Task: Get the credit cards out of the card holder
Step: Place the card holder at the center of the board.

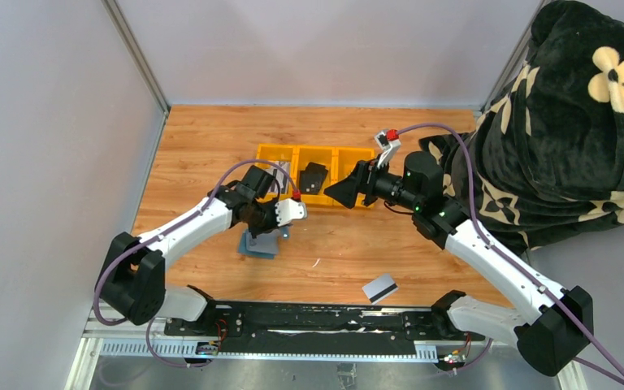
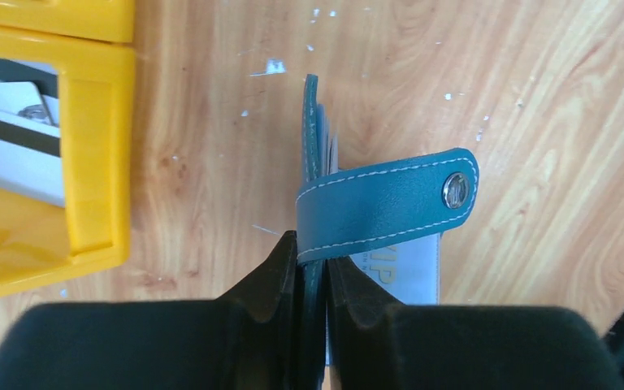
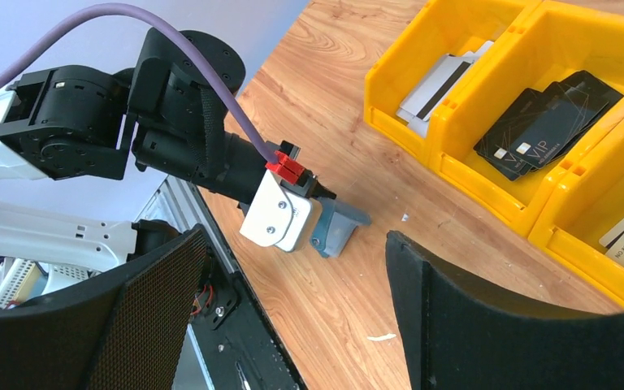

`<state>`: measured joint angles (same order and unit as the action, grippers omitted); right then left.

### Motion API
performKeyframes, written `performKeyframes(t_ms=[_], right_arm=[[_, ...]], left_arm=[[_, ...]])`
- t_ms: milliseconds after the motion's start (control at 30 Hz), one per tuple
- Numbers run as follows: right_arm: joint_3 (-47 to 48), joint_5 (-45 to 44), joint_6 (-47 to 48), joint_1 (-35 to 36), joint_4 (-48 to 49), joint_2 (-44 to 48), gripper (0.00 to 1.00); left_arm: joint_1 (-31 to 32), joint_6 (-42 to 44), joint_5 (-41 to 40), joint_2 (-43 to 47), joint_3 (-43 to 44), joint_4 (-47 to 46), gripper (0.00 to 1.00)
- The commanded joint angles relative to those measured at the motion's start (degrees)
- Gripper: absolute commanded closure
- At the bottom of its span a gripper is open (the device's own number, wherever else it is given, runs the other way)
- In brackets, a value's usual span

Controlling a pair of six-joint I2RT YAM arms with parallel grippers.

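The blue-grey card holder [image 1: 258, 244] stands on edge on the wooden table. My left gripper [image 1: 275, 231] is shut on its edge [image 2: 313, 244]. Its strap [image 2: 386, 203] with a metal snap hangs open to the right. A pale credit card [image 2: 413, 272] printed VIP sticks out of the holder beside my right finger. The holder also shows in the right wrist view [image 3: 337, 229]. Another credit card [image 1: 380, 288], white with a black stripe, lies flat near the table's front edge. My right gripper [image 1: 333, 193] is open and empty [image 3: 294, 236], above the table by the yellow tray.
The yellow three-compartment tray [image 1: 292, 150] stands behind both grippers. It holds striped white cards [image 3: 443, 81] on the left and black cards [image 3: 548, 122] in the middle. A dark patterned blanket [image 1: 569, 122] lies at the right. Grey walls close the left and back.
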<state>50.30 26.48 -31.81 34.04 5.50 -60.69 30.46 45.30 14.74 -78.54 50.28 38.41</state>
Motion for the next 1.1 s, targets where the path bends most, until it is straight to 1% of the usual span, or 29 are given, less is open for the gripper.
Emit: performKeyframes(t_ms=[0, 67, 133, 233, 333, 500, 667, 800, 867, 900, 933, 967, 1000, 1067], right_arm=[[2.12, -0.77, -0.73, -0.64, -0.77, 0.46, 0.15], [1.68, -1.13, -1.10, -0.69, -0.50, 1.01, 0.15], [1.23, -1.24, -1.10, -0.68, -0.44, 1.49, 0.15], [1.09, -1.64, -0.59, -0.66, -1.52, 2.41, 0.14], [1.30, -1.91, -0.22, -0.71, -2.40, 3.12, 0.14], [1.37, -2.38, -0.18, -0.69, -4.09, 4.27, 0.14], [1.15, -3.09, -0.59, -0.65, -5.20, 5.35, 0.14], [1.11, -3.29, -0.79, -0.65, -5.27, 5.95, 0.14], [1.27, -4.22, -0.35, -0.73, -6.95, 6.09, 0.14], [1.39, -4.94, 0.15, -0.65, -7.67, 6.18, 0.14], [1.56, -5.97, 0.94, -0.78, -8.64, 6.27, 0.14], [1.77, -7.95, 1.94, -0.77, -9.38, 6.28, 0.14], [2.04, -10.42, 3.33, -0.79, -10.85, 6.28, 0.14], [2.34, -17.28, 6.39, -0.74, -13.70, 6.67, 0.14]], left_arm=[[-1.12, 0.50, -3.14, 2.04, -2.66, -6.37, 0.80], [-2.10, 0.84, -1.89, 3.50, -4.39, -7.33, 0.73], [-3.17, 2.08, 0.31, 5.98, -5.79, -7.34, 0.67], [-3.89, 3.64, 1.49, 8.60, -7.43, -6.55, 0.59], [-4.47, 7.93, 3.23, 9.82, -8.40, -3.04, 0.52], [-4.62, 10.76, 6.22, 10.92, -11.11, 2.36, 0.50], [-4.62, 12.32, 8.41, 9.28, -12.32, 5.69, 0.50], [-4.62, 11.98, 9.67, 8.50, -12.91, 5.98, 0.42], [-4.73, 9.79, 9.70, 8.86, -10.79, 7.07, 0.39], [-5.27, 8.81, 10.46, 9.10, -9.00, 8.24, 0.33], [-7.03, 8.06, 12.24, 9.36, -5.81, 10.56, 0.16], [-8.39, 7.03, 14.61, 9.70, -4.03, 11.47, 0.03], [-11.74, 5.25, 17.03, 10.16, -1.63, 12.38, 0.01], [-16.98, 1.39, 20.43, 10.79, 4.06, 12.55, 0.00]])
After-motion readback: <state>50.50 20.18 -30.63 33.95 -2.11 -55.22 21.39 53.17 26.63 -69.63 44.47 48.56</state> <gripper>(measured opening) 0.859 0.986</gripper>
